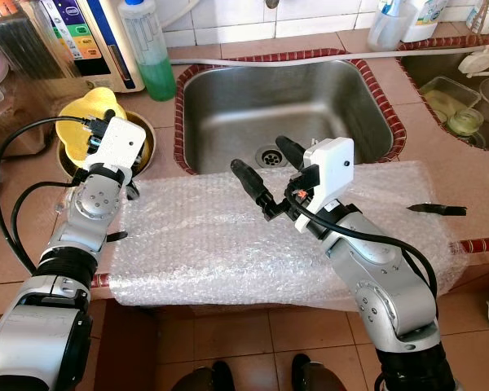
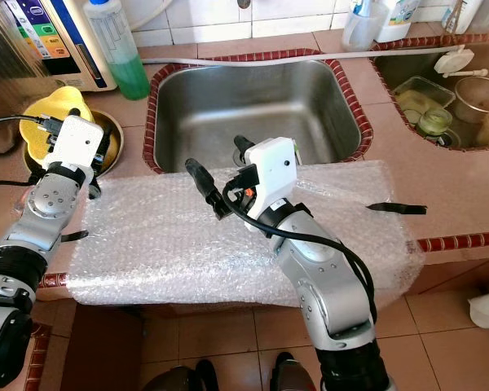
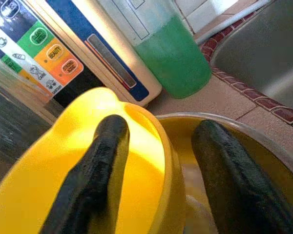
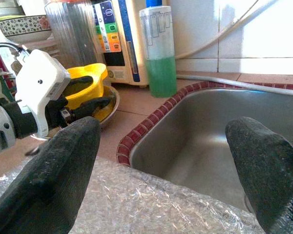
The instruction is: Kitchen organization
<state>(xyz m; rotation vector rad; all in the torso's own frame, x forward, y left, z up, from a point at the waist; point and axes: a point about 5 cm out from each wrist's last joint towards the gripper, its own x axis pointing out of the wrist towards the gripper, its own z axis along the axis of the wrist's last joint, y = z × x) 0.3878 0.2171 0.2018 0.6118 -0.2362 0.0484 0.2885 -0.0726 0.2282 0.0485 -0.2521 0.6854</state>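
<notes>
Your left end effector [image 3: 156,170] is spread around the rim of the yellow bowl [image 1: 85,126], one finger inside and one outside, not yet clenched; that straddle reads as a setup for pinching the rim and lifting it. The yellow bowl sits tilted inside a metal bowl [image 1: 147,134] on the desk [image 1: 33,236], left of the sink [image 1: 285,98], so expect the two to rub as you lift. Your right end effector [image 1: 265,175] hovers released and empty above the sheet of bubble wrap [image 1: 204,244] that covers the front edge, its fingers pointing toward the sink. Close behind the bowls stand a bottle of green liquid [image 1: 151,57] and a white appliance [image 1: 98,37], which limit how far back you can swing. A dark knife-like object [image 1: 436,209] lies at the wrap's right end, well apart from both arms.
</notes>
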